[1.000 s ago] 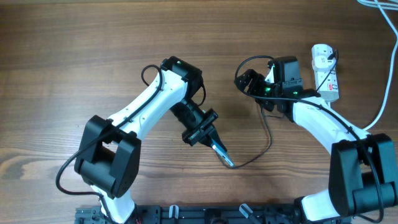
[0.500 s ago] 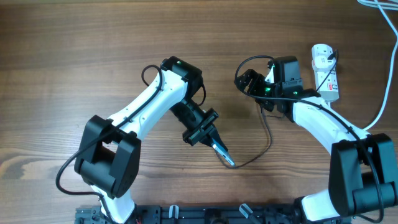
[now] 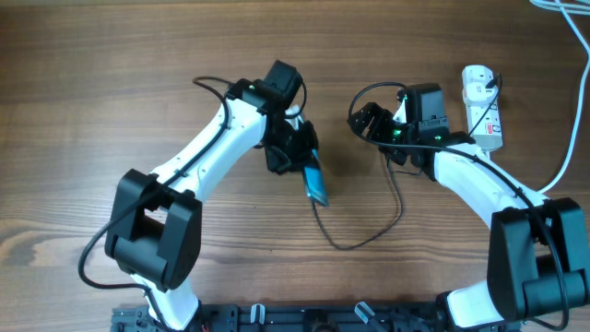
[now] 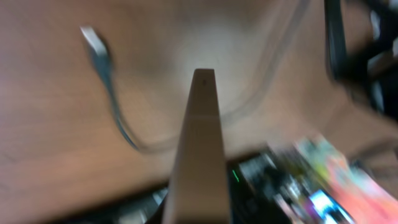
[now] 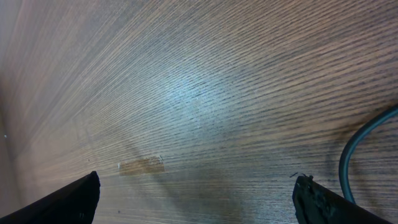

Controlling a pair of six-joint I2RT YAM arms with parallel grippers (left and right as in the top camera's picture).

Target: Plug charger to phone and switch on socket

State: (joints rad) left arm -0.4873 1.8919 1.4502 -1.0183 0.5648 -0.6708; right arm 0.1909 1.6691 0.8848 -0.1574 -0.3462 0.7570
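My left gripper (image 3: 302, 159) is shut on the phone (image 3: 315, 184), which shows turquoise and tilted above the table's middle. In the blurred left wrist view the phone (image 4: 199, 143) is edge-on and hides the fingers. The charger, a thin black cable (image 3: 369, 238), loops across the table in front. Its free end lies just below the phone (image 3: 314, 207). The plug tip (image 4: 93, 40) lies on the wood, apart from the phone. The socket (image 3: 486, 118) is a white strip at the right back. My right gripper (image 3: 365, 120) (image 5: 199, 199) is open and empty over bare wood.
A white adapter (image 3: 477, 79) sits at the strip's far end. A thick white cord (image 3: 573, 138) runs along the right edge. A dark cable (image 5: 348, 158) curves at the right side of the right wrist view. The arm bases stand at the front edge.
My left gripper has swung from the front centre back toward the table's middle, with the phone in it. The cable's free end is now in view. The right arm has not moved.
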